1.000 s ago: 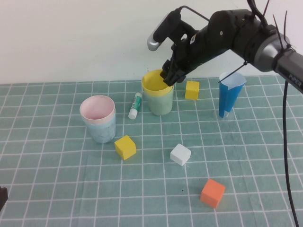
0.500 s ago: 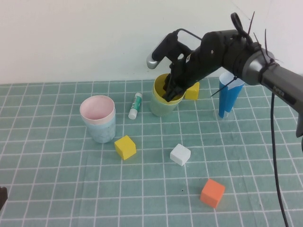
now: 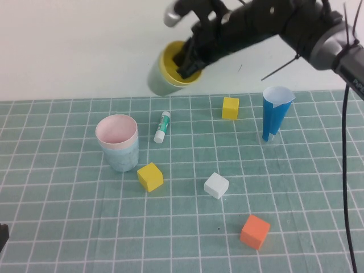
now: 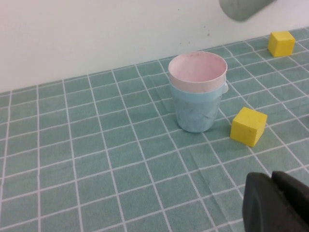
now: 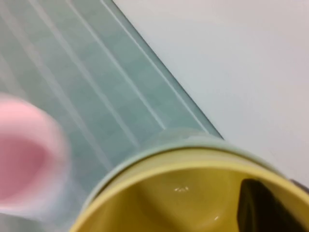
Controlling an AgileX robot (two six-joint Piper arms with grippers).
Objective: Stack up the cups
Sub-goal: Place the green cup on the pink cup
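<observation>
Right gripper (image 3: pixel 187 61) is clamped on the rim of the yellow cup (image 3: pixel 173 62), nested in the pale green cup (image 3: pixel 159 81). The matte, tapered pair hangs above the table's far edge, tilted, mouth toward the arm, base pointing down-left. Pink cup (image 3: pixel 116 131) sits upright inside the light blue cup (image 3: pixel 120 156) on the gridded green mat (image 3: pixel 68 216). Left gripper (image 4: pixel 277 203), closed and empty, is raised high at the near left.
</observation>
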